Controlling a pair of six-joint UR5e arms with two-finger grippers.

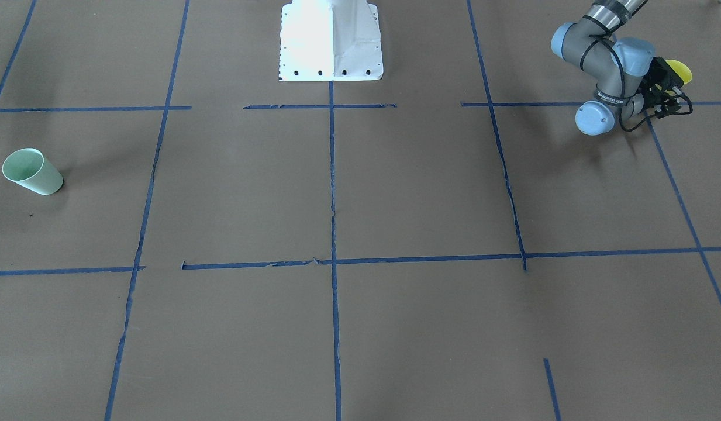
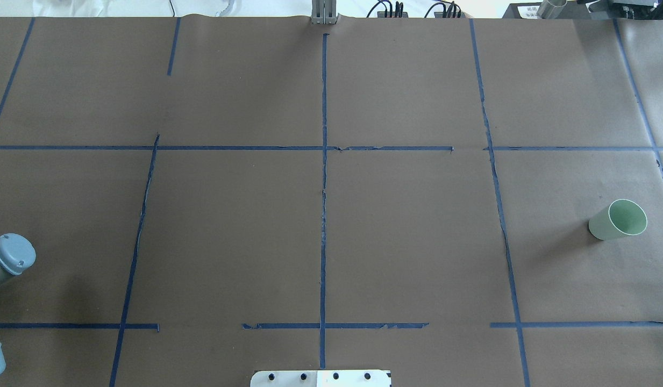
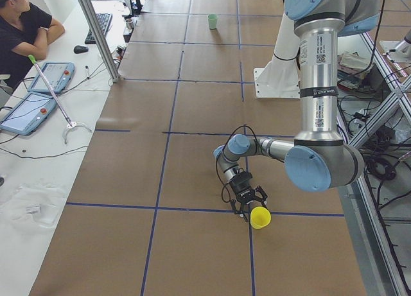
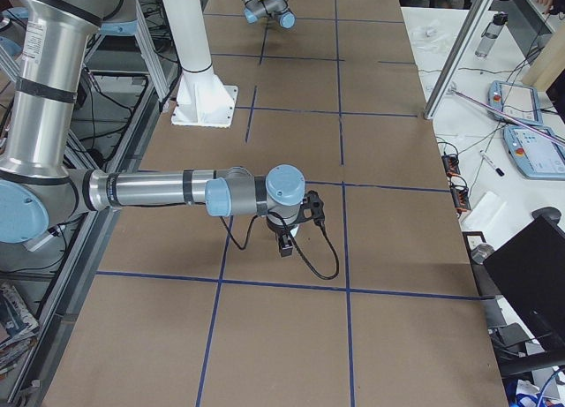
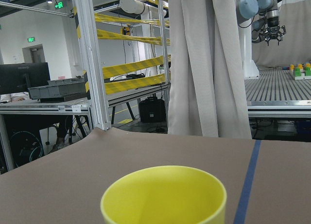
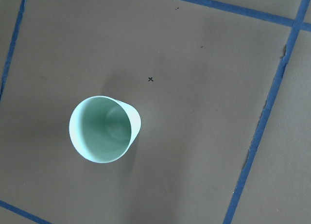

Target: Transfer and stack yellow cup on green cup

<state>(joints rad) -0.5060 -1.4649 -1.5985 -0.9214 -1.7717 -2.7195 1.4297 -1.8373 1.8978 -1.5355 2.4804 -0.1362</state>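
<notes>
The yellow cup (image 1: pixel 680 71) stands upright on the brown table, at the end on my left; it also shows in the exterior left view (image 3: pixel 260 217) and fills the bottom of the left wrist view (image 5: pixel 164 195). My left gripper (image 1: pixel 675 89) lies low and level just in front of it, jaws spread, fingertips at the cup's side (image 3: pixel 254 205). The green cup (image 1: pixel 31 171) stands alone at the far other end (image 2: pixel 619 220). The right wrist view looks straight down into it (image 6: pixel 103 129). My right gripper (image 4: pixel 285 244) hangs above it; its jaws are open.
The white robot base (image 1: pixel 331 41) sits at the table's middle edge. Blue tape lines (image 2: pixel 323 188) divide the brown surface into squares. My left arm's wrist (image 2: pixel 8 255) is at the overhead view's left edge. An operator (image 3: pixel 26 26) sits at a side desk.
</notes>
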